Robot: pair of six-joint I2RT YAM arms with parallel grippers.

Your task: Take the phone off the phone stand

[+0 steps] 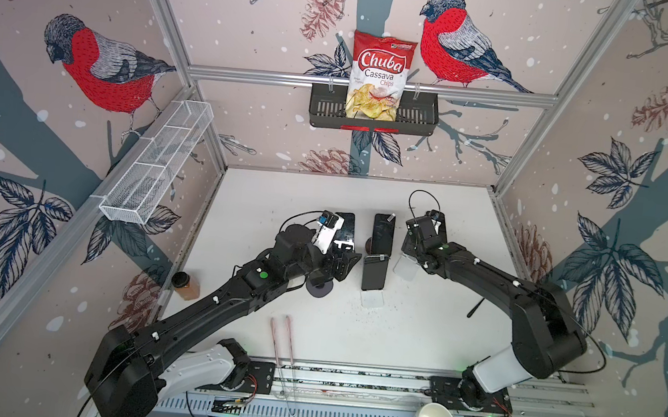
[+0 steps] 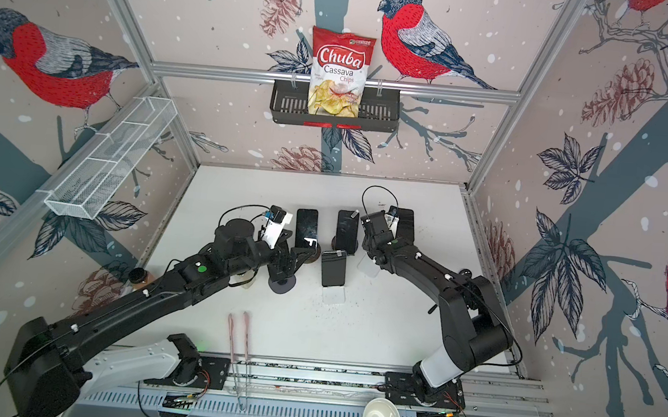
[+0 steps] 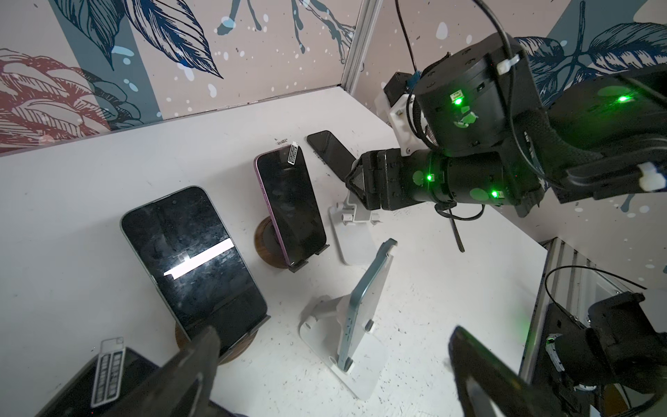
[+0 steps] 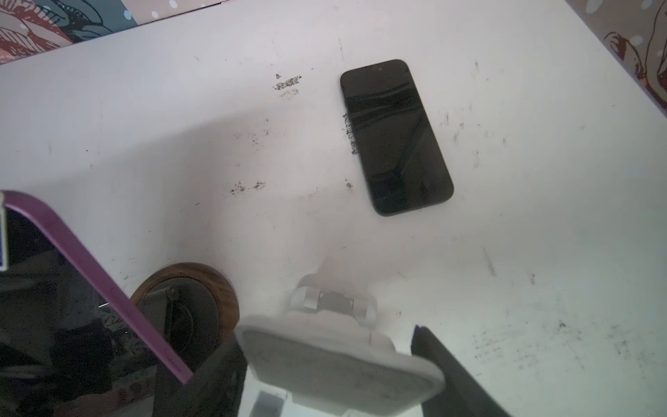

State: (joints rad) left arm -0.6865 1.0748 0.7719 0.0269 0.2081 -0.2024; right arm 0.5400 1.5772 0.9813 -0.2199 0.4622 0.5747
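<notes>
While the left arm (image 1: 231, 304) lies low and stretched out over the table (image 4: 180, 126) toward its middle, the right arm (image 1: 496, 283) has the elbow high and the wrist bent downward. On the left gripper (image 3: 334, 335) the two fingers stand wide apart and hold nothing, just before the teal phone (image 3: 364, 299). The right gripper (image 4: 325, 339) hangs over the empty white stand (image 3: 352, 245), with one finger on each side of the stand's plate. Whether they press the plate or only stand beside it, I cannot tell. The black phone (image 4: 397, 137) lies flat on the table, screen up, beyond this stand and apart from it. I count four phones clearly: the black one, the teal one, a large dark phone (image 3: 191, 260) and a purple phone (image 3: 288, 205). The last three each lean on a stand. I count five stands: the empty one, a second white stand (image 3: 317, 328) under the teal phone, two with a round wooden foot (image 3: 265, 245), and one with a round dark foot by the left gripper.
</notes>
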